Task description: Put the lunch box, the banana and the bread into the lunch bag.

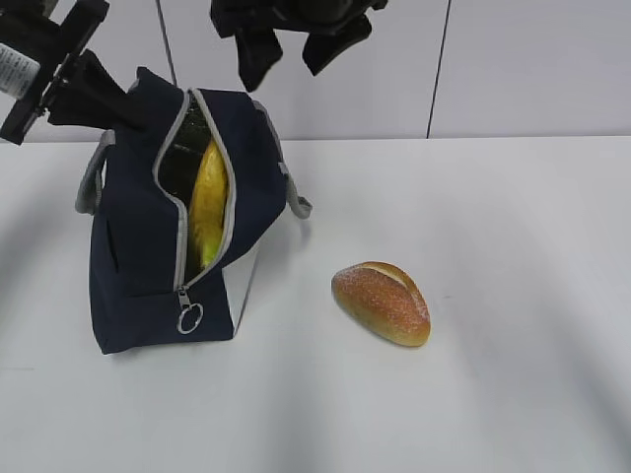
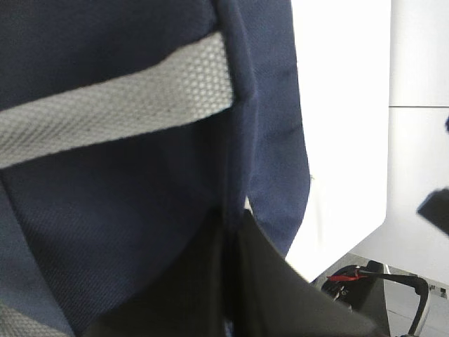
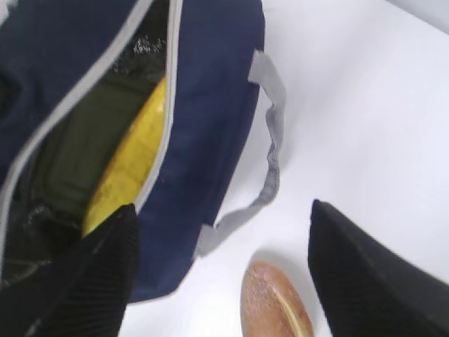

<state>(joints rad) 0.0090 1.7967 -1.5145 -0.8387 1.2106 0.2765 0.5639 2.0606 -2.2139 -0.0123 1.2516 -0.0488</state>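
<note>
The lunch bag (image 1: 158, 246) stood on the left part of the white tabletop (image 1: 493, 394), its zipper open along the top and down the near face, the ring pull (image 1: 189, 318) hanging low at the near edge. The banana (image 1: 207, 202) stood on end inside the open mouth, its yellow side showing between the grey zipper edges. The lunch box showed dark inside the open mouth beside the banana. The bread (image 1: 383, 302) lay on the tabletop to the right of the bag, apart from it, with bare surface all round it, wide to the right and on the near side.

The left gripper (image 1: 94, 94) was at the bag's far upper left corner, its dark fingers pressed against the navy fabric beside a grey strap handle (image 2: 112, 109); whether its jaws were clamped on the fabric could not be told. The right gripper (image 1: 296, 49) hung high to the right of the bag's mouth, its jaws spread wide and holding nothing, the bread showing between the fingers in its wrist view.

A pale panelled wall (image 1: 532, 69) rose behind the far edge of the tabletop
</note>
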